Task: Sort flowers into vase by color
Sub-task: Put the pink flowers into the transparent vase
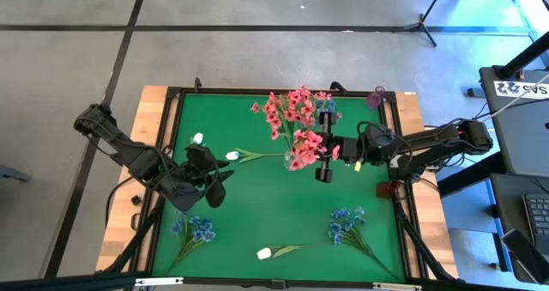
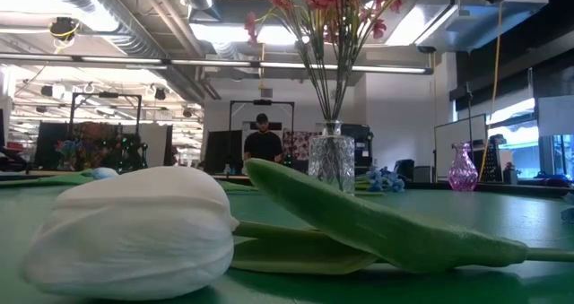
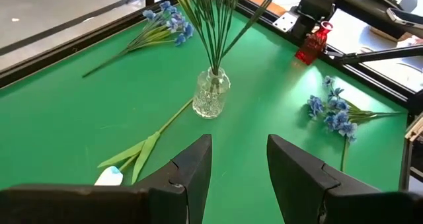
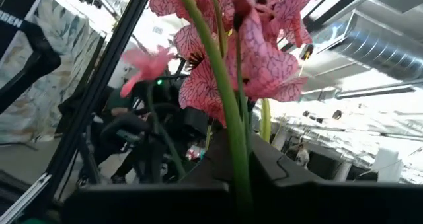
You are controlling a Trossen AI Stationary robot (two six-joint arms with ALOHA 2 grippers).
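Observation:
A clear glass vase [image 3: 211,92] stands at the table's far middle with several pink flowers [image 1: 296,119] in it. My right gripper [image 4: 241,174] is beside those blooms, to their right in the high view [image 1: 336,150], and is shut on a pink sprig. At the table's left my left gripper [image 3: 239,164] hovers open and holds nothing, pointing toward the vase. Loose on the cloth lie three blue sprigs [image 1: 197,231] [image 1: 347,227] and three white buds [image 1: 232,155] [image 1: 264,253] [image 1: 199,139]. My right gripper pinches the pink sprig's thin green stem [image 4: 232,145] between its two fingers, a little below the blooms. The fingers come from the table's right, slanting upward, and lie across the stem. The blooms [image 4: 264,59] stand above the fingers. The stem's lower end is hidden.
A small red vase [image 1: 388,188] stands at the right edge and a purple vase [image 1: 376,98] at the far right corner. A dark raised frame [image 1: 171,145] borders the green cloth. A person stands far behind the table in the low view [image 2: 263,143].

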